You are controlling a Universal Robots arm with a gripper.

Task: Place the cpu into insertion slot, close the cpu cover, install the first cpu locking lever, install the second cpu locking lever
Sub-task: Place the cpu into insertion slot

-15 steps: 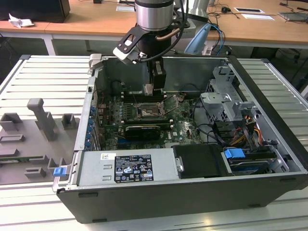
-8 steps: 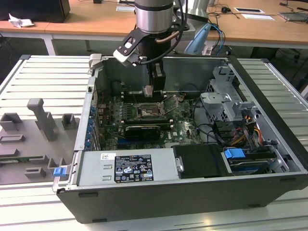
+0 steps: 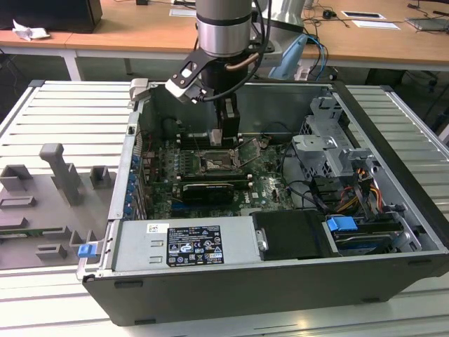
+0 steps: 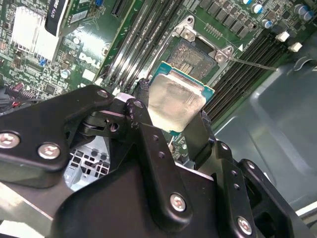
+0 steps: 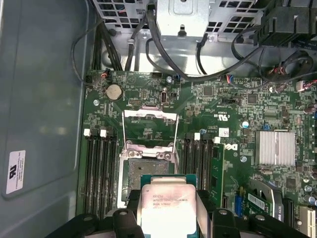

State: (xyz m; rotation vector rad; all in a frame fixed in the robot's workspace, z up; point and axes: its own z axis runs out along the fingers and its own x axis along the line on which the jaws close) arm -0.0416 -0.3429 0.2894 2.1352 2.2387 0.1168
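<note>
End effector (image 4: 173,113) gripping cpu (image 4: 177,101), pale silver square top, green-edged

The desk (image 3: 63,112) has a pale grey metal top of long ribbed slats, which show on both sides and along the near edge. A black computer case (image 3: 280,298) lies on its side in the middle, with its side panel off and the open face turned upward. It covers most of the exterior view's right half. On the exterior view's left, just beside the case, a flat grey fixture plate (image 3: 28,232) rests on the slats. Several low grey blocks and one taller post (image 3: 59,172) rise from it. A small blue piece (image 3: 86,249) sits where the plate meets the case corner; which one it belongs to is unclear.
</note>
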